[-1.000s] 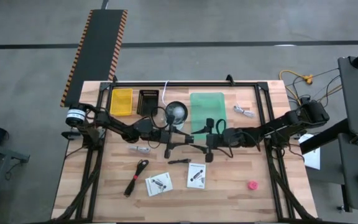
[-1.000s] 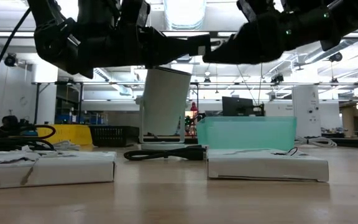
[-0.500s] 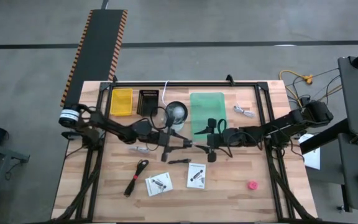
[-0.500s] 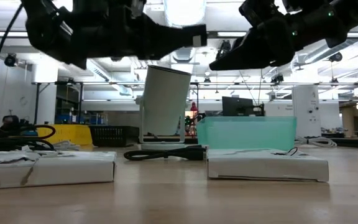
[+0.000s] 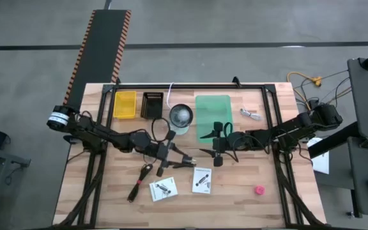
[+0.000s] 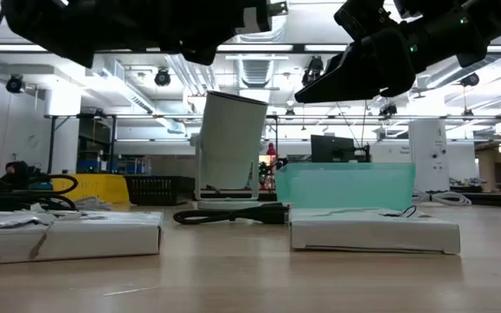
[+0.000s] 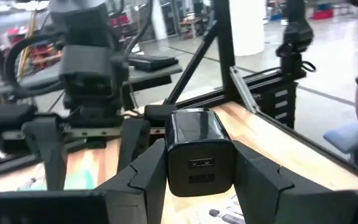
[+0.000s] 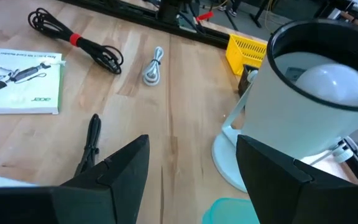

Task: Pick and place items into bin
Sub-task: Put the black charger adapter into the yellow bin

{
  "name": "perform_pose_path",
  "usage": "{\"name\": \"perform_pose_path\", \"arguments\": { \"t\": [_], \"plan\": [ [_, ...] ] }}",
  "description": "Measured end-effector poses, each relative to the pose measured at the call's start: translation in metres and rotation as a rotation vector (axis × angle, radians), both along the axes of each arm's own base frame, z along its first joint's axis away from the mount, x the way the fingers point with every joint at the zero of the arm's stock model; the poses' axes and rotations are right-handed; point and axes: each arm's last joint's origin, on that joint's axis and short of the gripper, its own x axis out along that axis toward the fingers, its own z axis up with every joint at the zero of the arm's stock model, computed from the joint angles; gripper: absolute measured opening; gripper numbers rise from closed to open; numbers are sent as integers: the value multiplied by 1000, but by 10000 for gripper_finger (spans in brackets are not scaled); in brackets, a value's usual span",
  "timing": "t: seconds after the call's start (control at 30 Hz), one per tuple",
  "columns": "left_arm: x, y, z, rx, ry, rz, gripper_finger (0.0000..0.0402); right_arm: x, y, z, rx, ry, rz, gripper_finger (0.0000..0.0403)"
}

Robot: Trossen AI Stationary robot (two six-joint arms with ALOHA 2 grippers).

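Observation:
My left gripper (image 5: 183, 160) hangs over the table's middle, near the white packets (image 5: 163, 188) (image 5: 202, 180), and is shut on a small black USB charger (image 7: 197, 152). My right gripper (image 5: 213, 145) is open and empty above the near edge of the green bin (image 5: 213, 112). Its wrist view shows a coiled black cable (image 8: 79, 43), a grey cable (image 8: 154, 65), a small bundled black cable (image 8: 92, 143) and one packet (image 8: 23, 81) flat on the wood. A red knob (image 5: 259, 190) lies near the right front, and a silver piece (image 5: 251, 114) sits right of the bin. My left gripper pinches the black charger between its two fingers (image 7: 142, 177), one on each side wall (image 7: 169, 162). The face with the USB ports looks back at the wrist camera. The fingers lie roughly level, pointing toward the table's right. The charger is lifted clear of the table.
A white cylinder on a round base (image 5: 179, 116) stands left of the green bin. A yellow bin (image 5: 124, 103) and a black bin (image 5: 152, 104) sit at the far left. A black frame (image 5: 273, 108) rims the table. Bare wood lies at the near right.
My left gripper has moved toward the table's near edge and a little left, rising out of the top of the low view. My right gripper has lowered slightly and otherwise kept its place over the green bin's near edge.

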Motion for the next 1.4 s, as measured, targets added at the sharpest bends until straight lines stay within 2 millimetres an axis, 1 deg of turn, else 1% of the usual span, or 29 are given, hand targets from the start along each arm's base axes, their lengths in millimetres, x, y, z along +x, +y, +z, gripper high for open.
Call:
{"name": "perform_pose_path", "arguments": {
  "t": [0.17,0.4,0.53,0.77,0.9,1.17,1.23,1.4],
  "plan": [
    [-7,-3,5,-60,45,112,134,0,0,-1,-17,15,6,226],
    [-30,-10,24,-66,82,249,134,-1,0,-2,-42,28,16,226],
    [-45,-12,34,-62,94,402,134,-1,0,-2,-51,30,20,226],
    [-68,-10,43,-15,95,672,134,-1,0,-2,-51,33,19,226],
    [-76,-8,42,1,73,848,134,-1,0,-2,-51,35,19,226],
    [-86,1,33,53,47,1191,134,-1,0,-3,-34,33,12,226],
    [-88,3,32,72,49,1235,134,-1,0,-3,-29,33,10,226],
    [-87,8,32,97,57,1271,134,-1,0,-3,-27,32,9,226]
  ]
}}
